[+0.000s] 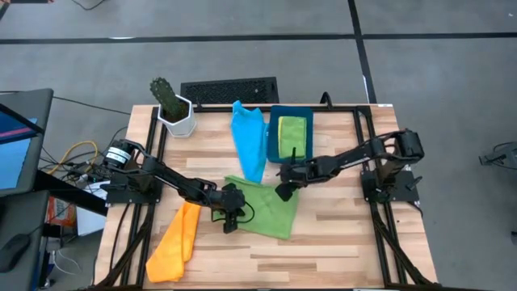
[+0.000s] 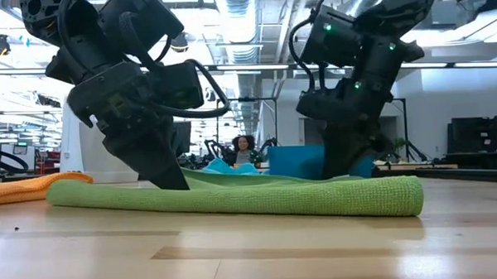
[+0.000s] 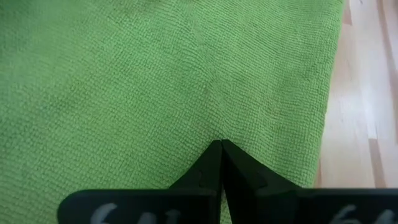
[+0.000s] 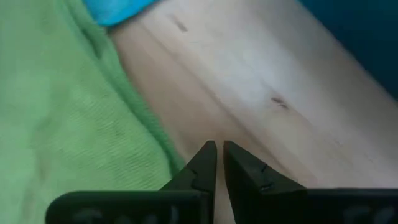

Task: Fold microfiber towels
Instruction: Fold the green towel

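Observation:
A green microfiber towel (image 1: 262, 208) lies on the wooden table's middle, its near edge a rounded fold (image 2: 234, 198). My left gripper (image 1: 230, 217) (image 3: 221, 144) is shut, its tips down on the towel's left part. My right gripper (image 1: 283, 192) (image 4: 219, 148) hangs at the towel's far right corner, over bare wood beside the cloth's edge (image 4: 155, 140), with a narrow gap between its fingers and nothing in it. A light blue towel (image 1: 249, 139) lies behind, and an orange one (image 1: 176, 241) lies at the near left. My left gripper presses its shut fingertips (image 3: 214, 163) down on the green towel's upper face (image 3: 211, 118), slanting down from the table's left. Creases in the cloth run out from the tips. The towel stays flat on the table; whether a fold is caught between the tips, I cannot tell.
A dark blue bin (image 1: 275, 149) holding a yellow-green cloth (image 1: 291, 133) stands behind my right gripper. A potted cactus (image 1: 174, 109) and a black keyboard (image 1: 230, 90) are at the far edge. Bare wood (image 1: 339, 242) shows at the near right. A person (image 2: 243, 148) sits in the room beyond.

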### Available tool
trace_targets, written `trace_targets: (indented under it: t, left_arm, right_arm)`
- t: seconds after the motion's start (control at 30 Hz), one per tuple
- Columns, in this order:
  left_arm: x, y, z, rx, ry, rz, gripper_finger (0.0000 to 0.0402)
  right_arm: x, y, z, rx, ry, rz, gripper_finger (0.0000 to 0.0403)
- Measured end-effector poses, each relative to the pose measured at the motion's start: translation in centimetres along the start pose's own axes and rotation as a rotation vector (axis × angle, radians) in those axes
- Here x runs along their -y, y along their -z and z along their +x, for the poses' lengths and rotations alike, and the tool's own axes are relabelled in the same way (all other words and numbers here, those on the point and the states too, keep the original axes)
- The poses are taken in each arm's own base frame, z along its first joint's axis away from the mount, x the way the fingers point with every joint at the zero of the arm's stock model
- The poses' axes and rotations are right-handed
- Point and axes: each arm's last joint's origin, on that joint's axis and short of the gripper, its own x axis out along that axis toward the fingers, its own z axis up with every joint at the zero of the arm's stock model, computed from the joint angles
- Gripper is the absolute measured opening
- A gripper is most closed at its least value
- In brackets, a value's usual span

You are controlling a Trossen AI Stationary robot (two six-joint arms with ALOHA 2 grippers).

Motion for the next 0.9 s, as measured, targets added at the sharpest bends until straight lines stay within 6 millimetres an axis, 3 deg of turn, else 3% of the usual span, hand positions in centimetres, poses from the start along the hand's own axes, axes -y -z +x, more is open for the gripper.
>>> trace_targets:
  t: [0.17,0.33,0.47,0.57,0.73,0.9]
  left_arm:
    - [0.2,-0.7,-1.2,0.009,0.041,-0.051,0.0000]
    - [0.5,-2.9,-4.8,0.149,0.061,-0.088,0.0000]
    - [1.3,-3.2,-7.4,0.224,-0.006,-0.086,0.0000]
    - [2.1,-1.6,-8.1,0.270,-0.075,-0.082,0.0000]
    - [3.1,1.8,-7.1,0.270,-0.102,-0.089,0.0000]
    - [3.2,4.8,-5.6,0.233,-0.110,-0.130,0.0000]
  right_arm:
    - [-3.2,0.0,-3.3,0.179,-0.178,0.009,0.0054]
    - [-7.8,2.7,-6.1,0.431,-0.308,-0.016,0.0054]
    - [-11.2,6.2,-4.6,0.540,-0.385,-0.017,0.0054]
    - [-13.0,8.3,-2.6,0.588,-0.416,0.016,0.0052]
    - [-14.9,10.9,0.9,0.552,-0.424,0.088,0.0035]
    - [-16.5,12.7,2.8,0.512,-0.438,0.125,0.0013]
